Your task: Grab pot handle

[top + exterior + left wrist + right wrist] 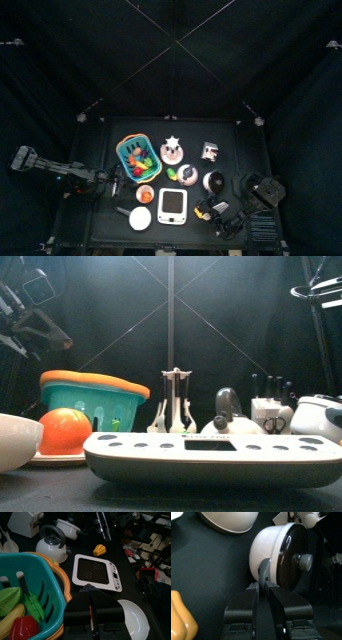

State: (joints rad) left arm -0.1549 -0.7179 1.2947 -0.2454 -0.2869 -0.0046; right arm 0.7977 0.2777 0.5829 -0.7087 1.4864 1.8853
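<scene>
Right gripper [264, 587], its black jaws pinched on the short dark stub of a pot handle [264, 568] by the small round dark-lidded white pot [286, 557] toward the black table's [204, 577] front right, should probably squeeze squarely mid-stub without twisting.

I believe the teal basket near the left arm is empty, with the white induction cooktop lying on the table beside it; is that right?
Not quite: the teal basket is not empty. It holds toy produce in green, yellow and red, as the left wrist view shows. The white induction cooktop does lie on the table beside it.
</scene>
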